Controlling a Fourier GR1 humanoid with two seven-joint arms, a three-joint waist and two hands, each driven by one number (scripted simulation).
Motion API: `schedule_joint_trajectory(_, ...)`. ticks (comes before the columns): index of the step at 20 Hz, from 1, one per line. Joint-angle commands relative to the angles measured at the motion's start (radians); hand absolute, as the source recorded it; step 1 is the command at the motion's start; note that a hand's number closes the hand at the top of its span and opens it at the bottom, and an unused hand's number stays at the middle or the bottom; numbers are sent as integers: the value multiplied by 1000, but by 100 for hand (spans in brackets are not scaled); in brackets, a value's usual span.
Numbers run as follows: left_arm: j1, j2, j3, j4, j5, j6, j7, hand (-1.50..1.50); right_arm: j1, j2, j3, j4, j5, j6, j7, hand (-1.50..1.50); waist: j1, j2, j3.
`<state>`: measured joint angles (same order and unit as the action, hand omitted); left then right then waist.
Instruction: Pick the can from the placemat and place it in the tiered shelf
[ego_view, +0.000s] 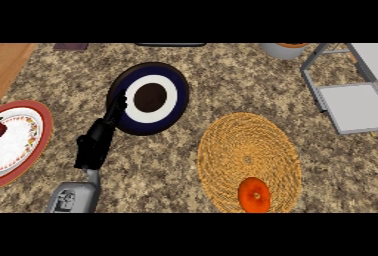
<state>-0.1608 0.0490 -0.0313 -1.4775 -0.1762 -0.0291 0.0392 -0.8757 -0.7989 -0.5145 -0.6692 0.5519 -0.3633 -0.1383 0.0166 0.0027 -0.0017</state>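
Red-rimmed plate (22, 145) at the counter's left edge; left hand (96, 142) just right of it, fingers (117, 107) straight and released, grasping nothing, tips overlapping the left rim of the dark blue plate (168, 117); woven placemat (247, 145) right of centre; orange can (255, 195) stands on the placemat's near edge, well apart from the hand; grey tiered shelf (353, 107) at upper right; right hand out of sight.
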Motion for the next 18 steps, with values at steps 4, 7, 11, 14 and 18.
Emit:
schedule_joint_trajectory(4, -14, 2, 12, -24, 9, 0, 52, 0, -41, -35, -55, 41, -116, 92, -2, -150, -6, -2, 2)
schedule_joint_trajectory(7, -35, 19, 38, 51, 12, -6, -23, 0, -71, -44, -74, 91, -155, 111, -35, -150, -5, 2, 2)
schedule_joint_trajectory(11, 25, 3, 14, 15, 6, -3, -34, 0, -63, -94, -65, 32, -204, 240, 14, -150, -10, -3, 2)
schedule_joint_trajectory(14, -34, 25, 39, 4, 34, -32, 27, 0, -100, -81, -70, 33, -229, 210, 24, -150, -9, -1, 2)
schedule_joint_trajectory(18, 22, 31, 29, -40, 26, -30, 31, 0, -147, -125, -163, 39, -323, 223, 76, -150, -8, -4, 2)
